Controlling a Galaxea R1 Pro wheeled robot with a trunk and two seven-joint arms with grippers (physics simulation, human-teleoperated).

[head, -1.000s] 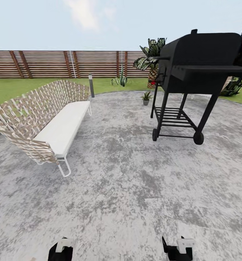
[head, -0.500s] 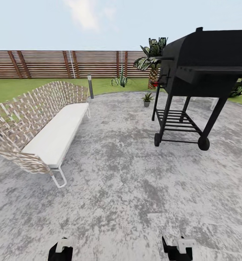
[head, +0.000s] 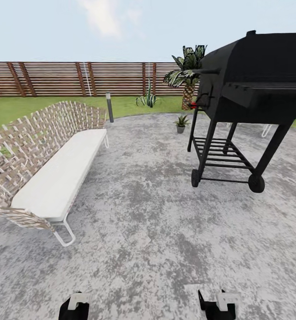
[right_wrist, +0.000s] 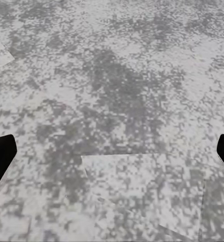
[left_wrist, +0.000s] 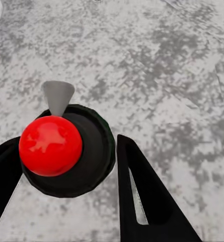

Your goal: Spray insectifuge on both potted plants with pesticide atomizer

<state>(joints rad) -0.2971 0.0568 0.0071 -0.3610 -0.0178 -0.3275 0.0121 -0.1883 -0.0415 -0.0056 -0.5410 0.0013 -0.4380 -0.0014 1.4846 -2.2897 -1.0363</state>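
Left end effector (head: 74, 306): is being seen at the lower edge of the head view. In the left wrist view its two black fingers (left_wrist: 142, 201) are being held closed around the pesticide atomizer.
Pesticide atomizer (left_wrist: 91, 151): is being gripped between the left fingers. It is being viewed end-on, as a dark round body with a red ball and a grey pointed nozzle on top.
Right end effector (head: 216, 306): is being kept wide open with nothing in it. Only its dark fingertips (right_wrist: 1, 156) are being shown, at the two sides of the right wrist view, over bare paving.
Patio (head: 156, 222): mottled grey paving is being looked down on by all three cameras.
Potted plant (head: 180, 123): a small rosette in a grey pot is being shown at the far edge of the patio, just beside the grill's legs and well apart from both end effectors.
Second rosette (head: 147, 99): pointed green leaves are being shown on the lawn (head: 14, 106), near the fence (head: 54, 79).
Woven sofa (head: 50, 155): is being shown on the robot's left, with a white cushion.
Grill (head: 254, 84): a black wheeled barbecue is being shown on the right.
Bollard lamp (head: 108, 106): is being shown upright at the patio's edge, behind the sofa.
Palm (head: 187, 75): is being partly hidden by the grill.
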